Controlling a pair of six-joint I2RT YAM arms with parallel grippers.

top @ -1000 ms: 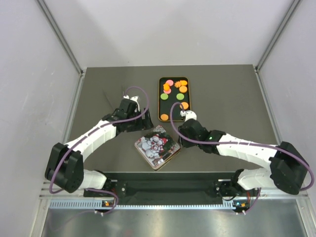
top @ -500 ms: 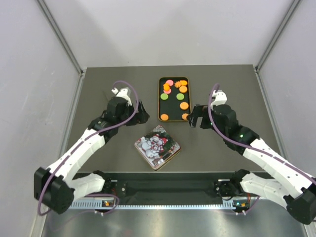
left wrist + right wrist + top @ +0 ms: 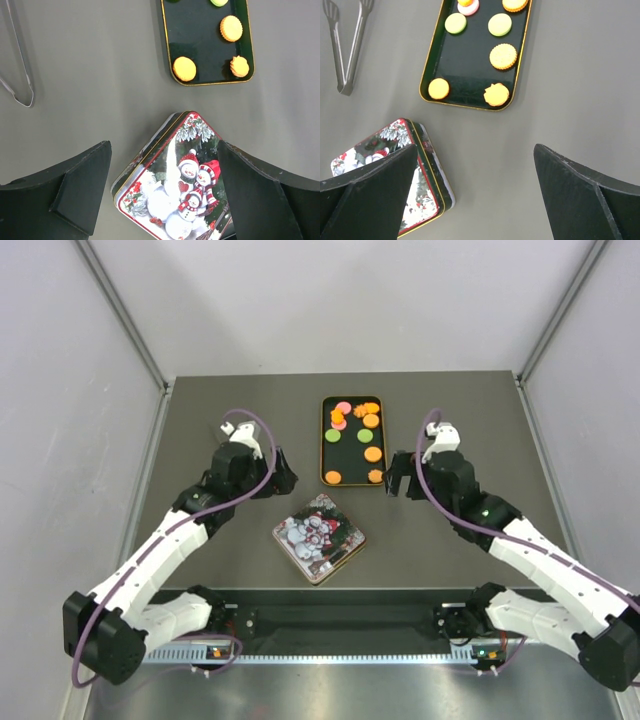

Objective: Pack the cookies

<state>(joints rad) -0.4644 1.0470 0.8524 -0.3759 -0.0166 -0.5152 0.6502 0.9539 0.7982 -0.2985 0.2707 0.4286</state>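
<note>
Several cookies (image 3: 373, 454), orange, green and pink, lie in a black gold-rimmed tray (image 3: 350, 462) at the table's middle back. They also show in the left wrist view as cookies (image 3: 184, 68) and in the right wrist view as cookies (image 3: 503, 56). My left gripper (image 3: 278, 473) hangs open to the left of the tray. Its wrist view shows the left gripper (image 3: 165, 195) empty above a snowman tin (image 3: 175, 185). My right gripper (image 3: 393, 478) stands open just right of the tray's near corner. In its wrist view the right gripper (image 3: 475, 195) holds nothing over bare table.
The shut snowman tin (image 3: 318, 537) lies on the table in front of the tray, turned like a diamond, and shows again as the tin (image 3: 427, 170). Metal tongs (image 3: 17, 60) lie to the left of the tray, also seen as tongs (image 3: 347, 45).
My right gripper has opened and moved up, back and to the right from the tin's right corner. My left arm has shifted slightly back and left.
</note>
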